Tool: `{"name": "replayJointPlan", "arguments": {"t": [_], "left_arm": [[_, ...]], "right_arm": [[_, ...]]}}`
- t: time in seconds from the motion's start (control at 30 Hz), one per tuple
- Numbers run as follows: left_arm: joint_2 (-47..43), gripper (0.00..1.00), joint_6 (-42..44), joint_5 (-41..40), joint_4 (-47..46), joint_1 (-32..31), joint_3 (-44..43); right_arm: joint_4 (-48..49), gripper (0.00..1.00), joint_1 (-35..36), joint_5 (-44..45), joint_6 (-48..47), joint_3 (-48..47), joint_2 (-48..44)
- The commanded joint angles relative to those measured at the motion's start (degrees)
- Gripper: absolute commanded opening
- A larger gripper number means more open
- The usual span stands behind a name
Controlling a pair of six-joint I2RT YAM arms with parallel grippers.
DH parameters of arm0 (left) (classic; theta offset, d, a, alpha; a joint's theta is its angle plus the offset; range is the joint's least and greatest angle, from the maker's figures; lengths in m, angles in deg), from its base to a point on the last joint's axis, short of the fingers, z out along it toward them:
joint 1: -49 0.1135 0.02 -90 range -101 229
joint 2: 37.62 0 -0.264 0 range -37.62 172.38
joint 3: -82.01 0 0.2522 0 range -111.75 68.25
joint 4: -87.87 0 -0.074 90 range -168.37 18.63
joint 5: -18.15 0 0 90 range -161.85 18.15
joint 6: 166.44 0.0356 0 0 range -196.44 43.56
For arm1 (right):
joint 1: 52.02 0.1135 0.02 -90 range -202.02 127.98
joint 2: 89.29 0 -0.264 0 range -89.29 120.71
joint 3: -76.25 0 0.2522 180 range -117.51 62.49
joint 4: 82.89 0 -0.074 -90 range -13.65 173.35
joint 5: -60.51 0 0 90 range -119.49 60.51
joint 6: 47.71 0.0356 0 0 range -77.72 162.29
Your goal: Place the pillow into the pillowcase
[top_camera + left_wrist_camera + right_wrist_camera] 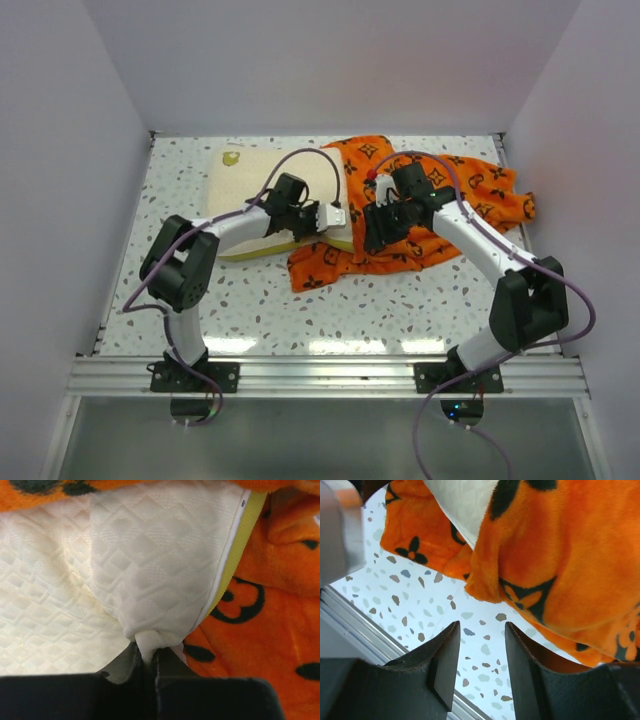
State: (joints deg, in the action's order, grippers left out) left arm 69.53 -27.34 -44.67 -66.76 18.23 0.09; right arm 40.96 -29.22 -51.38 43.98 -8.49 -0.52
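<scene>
The cream-white pillow (250,190) lies left of centre, and its right end reaches the orange pillowcase (450,205) with dark motifs, which lies crumpled at the right. My left gripper (325,215) is shut on a pinch of the pillow's corner (147,650). The left wrist view shows the quilted pillow (150,565), its yellow band (240,545) and the pillowcase (270,625) beside it. My right gripper (378,235) is open and empty (482,645), just below a hanging edge of the pillowcase (560,555). A bit of the pillow (462,500) shows above that edge.
The speckled table (260,300) is boxed in by white walls at the left, back and right. An aluminium rail (330,375) runs along the near edge. A small yellow spot (231,158) sits by the pillow's far left corner.
</scene>
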Motion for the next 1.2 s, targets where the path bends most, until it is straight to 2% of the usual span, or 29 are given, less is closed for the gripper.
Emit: {"name": "replayJointPlan", "arguments": {"t": [0.0, 0.13, 0.23, 0.27, 0.37, 0.43, 0.47, 0.5, 0.57, 0.6, 0.67, 0.7, 0.73, 0.8, 0.87, 0.9, 1.0, 1.07, 1.17], "left_arm": [[2.0, 0.00, -8.9, 6.4, 0.1, -0.3, -4.4], [2.9, 0.00, -12.7, 7.6, 1.6, -0.5, -6.5], [2.4, 0.00, -14.5, 7.9, 0.9, -0.6, -5.7], [2.1, 0.00, -14.9, 8.0, 0.7, -0.5, -5.1], [2.2, 0.00, -18.2, 9.3, 0.2, -0.4, -6.0], [2.4, 0.00, -21.2, 10.3, -0.2, -0.3, -6.9], [2.5, 0.00, -22.7, 10.7, -0.8, -0.2, -7.2], [2.7, 0.00, -26.4, 12.0, -2.2, 0.1, -7.6], [3.1, 0.00, -31.0, 13.7, -3.8, 1.0, -9.0], [3.1, 0.00, -36.0, 15.3, -5.9, 1.2, -9.4], [2.4, 0.00, -41.4, 16.9, -9.2, 1.9, -9.4], [2.1, 0.00, -44.8, 19.0, -15.1, 2.3, -8.8], [1.7, 0.00, -51.8, 19.8, -17.7, 2.6, -7.6], [1.0, 0.00, -59.0, 21.1, -23.5, 2.9, -6.6], [-0.4, 0.00, -61.7, 21.2, -26.1, 2.6, -4.5], [-0.8, 0.00, -65.8, 21.2, -30.6, 2.6, -3.4], [-1.1, 0.00, -72.5, 21.4, -36.7, 2.3, 0.1], [-1.2, 0.00, -72.5, 21.2, -38.0, 1.1, 2.4], [-1.2, 0.00, -72.3, 23.1, -35.2, 0.9, 5.2]], "right_arm": [[6.8, 0.45, 1.5, 3.0, 2.9, 1.7, -1.2], [10.0, 0.59, 2.9, 8.2, 4.0, 1.6, 1.1], [12.8, 0.60, 3.1, 13.9, 4.4, 1.6, 3.2], [12.5, 0.59, 3.1, 17.4, 4.6, 1.3, 4.0], [11.6, 0.54, 3.1, 18.8, 4.8, 0.1, 6.4], [11.2, 0.32, 3.5, 17.8, 4.5, -0.9, 7.5], [11.2, 0.21, 3.4, 16.6, 4.6, -1.3, 7.6], [11.5, 0.00, 3.5, 13.6, 4.9, -1.4, 7.4], [13.7, 0.00, 3.4, 8.2, 5.8, -1.2, 5.3], [15.0, 0.00, 3.5, 0.3, 6.7, -0.9, 4.4], [17.5, 0.00, 3.6, -5.2, 9.1, -0.3, 2.5], [17.1, 0.00, 3.6, -9.0, 10.6, -0.8, 2.8], [16.6, 0.00, 3.6, -13.0, 11.2, -2.2, 3.1], [15.0, 0.00, 3.6, -15.0, 11.2, -3.2, 3.2], [12.7, 0.00, 3.6, -15.9, 11.2, -5.7, 2.9], [12.7, 0.00, 3.6, -16.1, 12.2, -6.4, 2.1], [16.8, 0.00, 3.7, -20.6, 18.4, -5.4, -0.2], [18.1, 0.00, 5.1, -23.3, 20.7, -2.1, -0.9], [17.6, 0.00, 7.1, -25.2, 20.2, 3.3, -2.8]]}}
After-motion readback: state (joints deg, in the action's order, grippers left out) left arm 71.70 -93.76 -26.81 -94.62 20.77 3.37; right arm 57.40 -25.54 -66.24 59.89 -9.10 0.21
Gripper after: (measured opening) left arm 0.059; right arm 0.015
